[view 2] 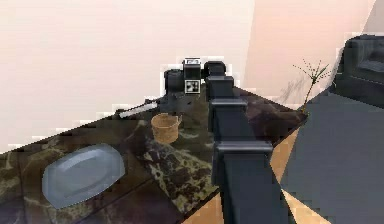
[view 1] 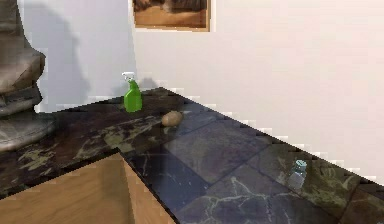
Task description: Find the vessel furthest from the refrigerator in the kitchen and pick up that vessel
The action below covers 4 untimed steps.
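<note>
No words, numbers or signs can be read. Two small white squares (view 2: 192, 86) carry only black marks, not letters.

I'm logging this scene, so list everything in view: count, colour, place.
counter: one, dark marbled, both views
spray bottle: one, green, on the counter by the wall
lump: one, brown, right of the spray bottle
jar: one, clear, forward view's lower right
picture: one, brown-framed, on the wall
statue: one, grey, forward view's left
plate: one, grey-blue, arm side view's lower left
cup: one, brown, on the counter beyond the plate
utensil: one, grey, beyond the cup by the wall
armchair: one, dark, arm side view's right
twigs: one bunch, brown, beside the armchair
arm: one, dark, jaws at its far end; unclear whether they hold anything
</note>
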Tool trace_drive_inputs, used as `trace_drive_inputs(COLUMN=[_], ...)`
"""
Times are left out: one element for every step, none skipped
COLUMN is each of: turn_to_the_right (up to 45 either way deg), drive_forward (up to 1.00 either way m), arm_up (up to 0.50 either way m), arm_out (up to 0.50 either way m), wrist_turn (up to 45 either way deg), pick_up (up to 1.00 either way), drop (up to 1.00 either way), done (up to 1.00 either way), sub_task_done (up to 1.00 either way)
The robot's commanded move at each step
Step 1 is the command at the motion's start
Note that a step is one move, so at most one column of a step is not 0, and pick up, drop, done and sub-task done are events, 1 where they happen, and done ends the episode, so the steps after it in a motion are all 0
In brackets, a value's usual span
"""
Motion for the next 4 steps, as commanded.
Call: trace_drive_inputs(turn_to_the_right=[0.0,0.0,0.0,0.0], drive_forward=[0.00,0.00,0.00,0.00], arm_up=[0.00,-0.16,0.00,0.10], arm_out=[0.00,0.00,0.00,0.00], wrist_turn=[21.0,0.0,0.0,0.0], pick_up=[0.00,0.00,1.00,0.00], drop=[0.00,0.00,0.00,0.00], done=[0.00,0.00,0.00,0.00], sub_task_done=[0.00,0.00,0.00,0.00])
